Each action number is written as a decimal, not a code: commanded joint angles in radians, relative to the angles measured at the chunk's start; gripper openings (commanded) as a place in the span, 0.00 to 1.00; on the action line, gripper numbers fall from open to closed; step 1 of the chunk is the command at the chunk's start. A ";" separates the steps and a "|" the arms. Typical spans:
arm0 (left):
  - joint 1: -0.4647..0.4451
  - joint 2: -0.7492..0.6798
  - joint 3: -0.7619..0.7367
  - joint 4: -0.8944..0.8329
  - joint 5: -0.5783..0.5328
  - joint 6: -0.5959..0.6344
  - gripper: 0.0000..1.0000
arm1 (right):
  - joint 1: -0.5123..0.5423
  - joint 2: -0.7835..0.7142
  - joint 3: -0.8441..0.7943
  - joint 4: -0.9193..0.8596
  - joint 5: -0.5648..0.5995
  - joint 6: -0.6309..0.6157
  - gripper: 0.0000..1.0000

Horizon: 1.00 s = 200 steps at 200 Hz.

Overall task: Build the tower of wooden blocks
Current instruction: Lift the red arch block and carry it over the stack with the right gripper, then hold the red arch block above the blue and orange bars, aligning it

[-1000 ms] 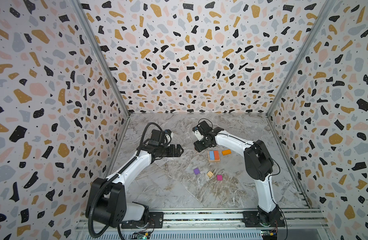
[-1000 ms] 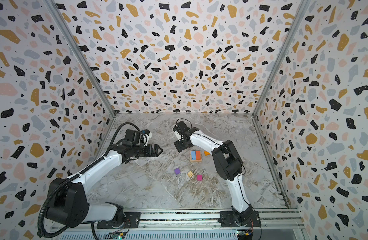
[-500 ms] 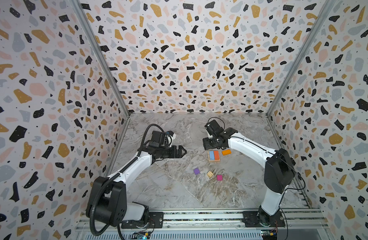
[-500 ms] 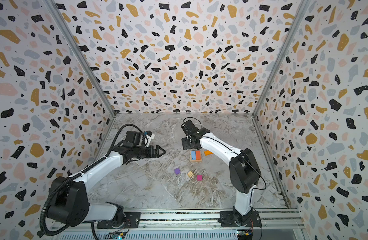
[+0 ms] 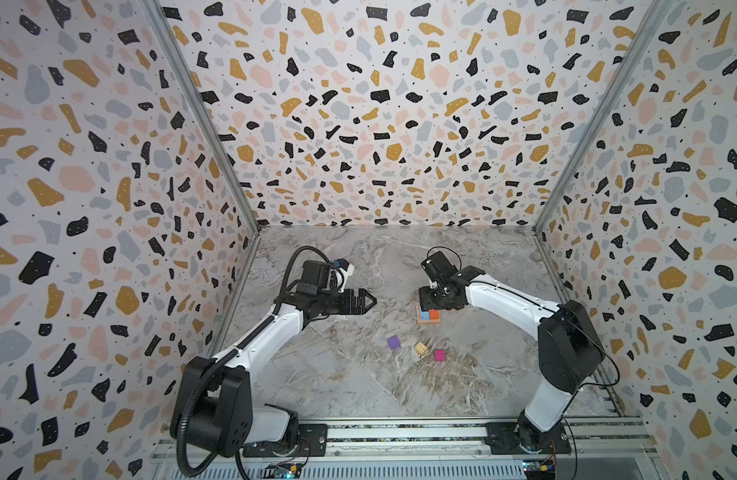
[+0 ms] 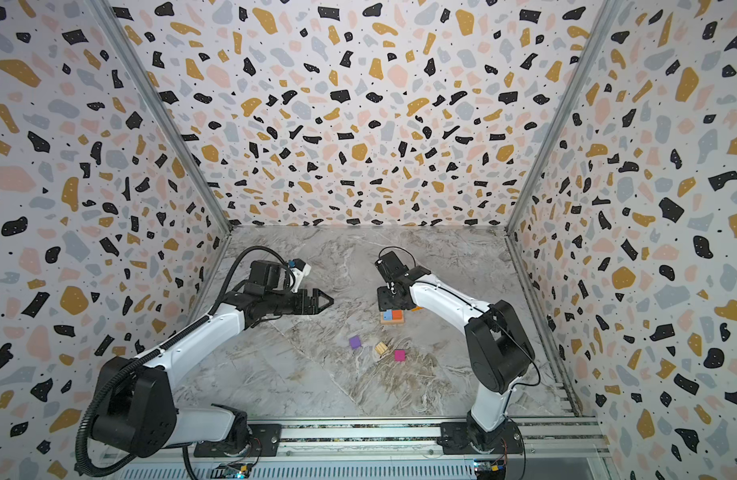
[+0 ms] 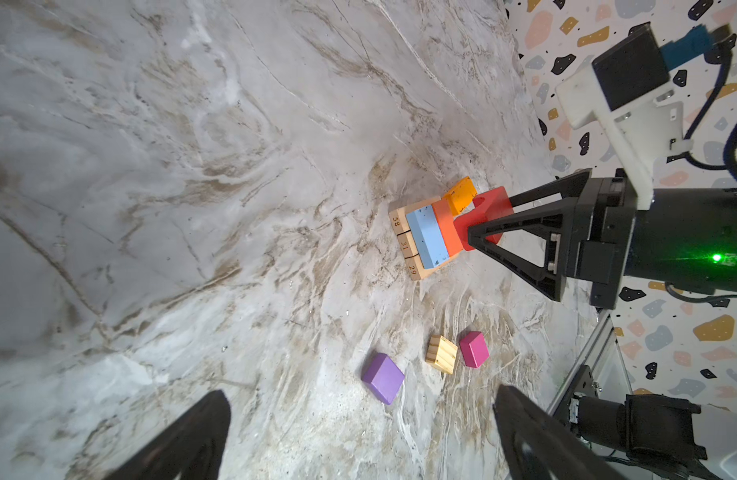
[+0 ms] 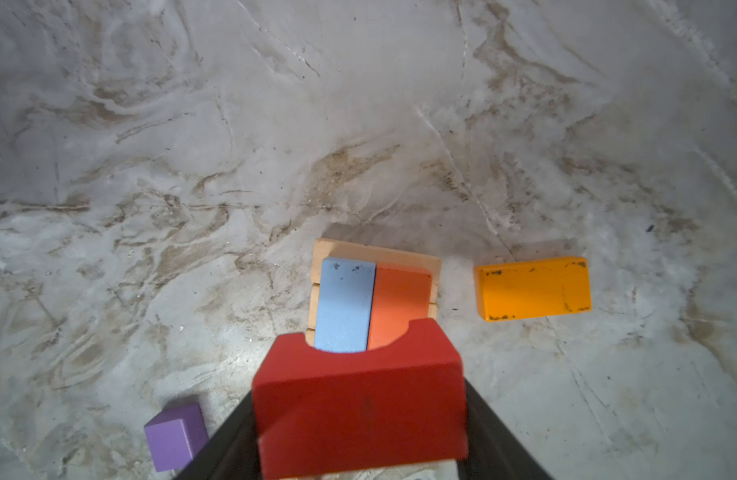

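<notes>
Gripping one painted red arch block point(image 8: 358, 399) with a half-round notch, our right pincer point(image 7: 485, 218) holds it over the tower point(image 5: 427, 318): three tan wooden planks point(image 7: 404, 247) stamped 58, 31, 29, topped by one light blue oblong point(image 7: 427, 237) beside one red-orange oblong point(image 7: 446, 226). One scuffed orange oblong point(image 8: 533, 289) lies alongside on the marbled surface point(image 7: 192, 166); purple cube point(image 7: 382, 378), ridged tan cube point(image 7: 441, 354) and magenta cube point(image 7: 474, 349) rest nearby. Our left pincer point(image 5: 367, 300) gapes empty.

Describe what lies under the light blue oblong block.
Three natural tan oblong blocks, side by side; only their edges show, the rest hidden by the light blue block and the orange-red oblong block.
</notes>
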 commanded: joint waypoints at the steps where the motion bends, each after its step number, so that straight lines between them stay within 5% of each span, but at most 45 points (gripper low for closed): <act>1: 0.004 -0.009 -0.010 0.023 0.004 -0.002 1.00 | -0.001 -0.047 -0.021 0.012 -0.007 0.048 0.48; 200: 0.003 -0.017 -0.007 0.006 -0.014 0.001 1.00 | 0.023 0.039 0.012 0.009 0.055 0.109 0.48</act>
